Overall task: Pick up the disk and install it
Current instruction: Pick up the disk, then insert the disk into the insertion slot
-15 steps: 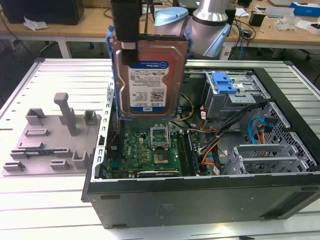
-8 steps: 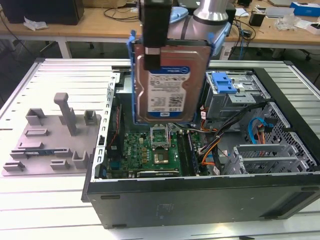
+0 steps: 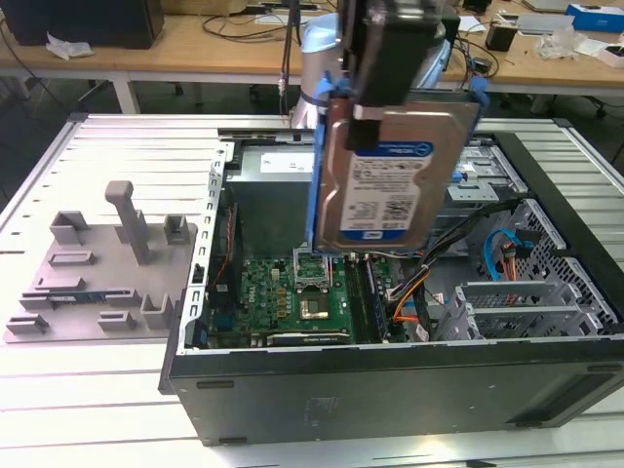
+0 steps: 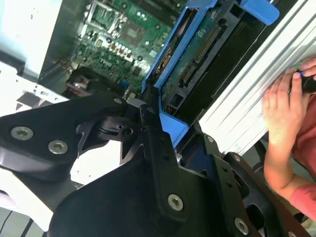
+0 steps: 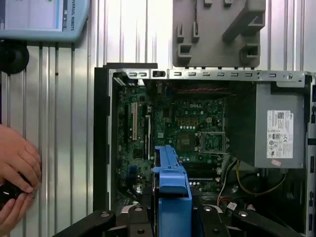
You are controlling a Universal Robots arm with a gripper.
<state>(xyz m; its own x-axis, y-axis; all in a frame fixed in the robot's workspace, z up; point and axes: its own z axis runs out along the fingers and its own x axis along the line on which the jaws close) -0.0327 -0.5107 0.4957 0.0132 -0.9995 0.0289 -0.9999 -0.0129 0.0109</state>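
The disk (image 3: 390, 185) is held with its long axis upright by the gripper (image 3: 373, 125), clamped on it, above the open computer case (image 3: 390, 390).

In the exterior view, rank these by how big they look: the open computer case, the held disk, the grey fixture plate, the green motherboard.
1. computer case
2. disk and grey fixture plate: about alike. The disk hangs above the case, likely nearer the camera, so I won't rank them.
3. green motherboard, the part that shows

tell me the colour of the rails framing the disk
Blue rails, best in the exterior view.
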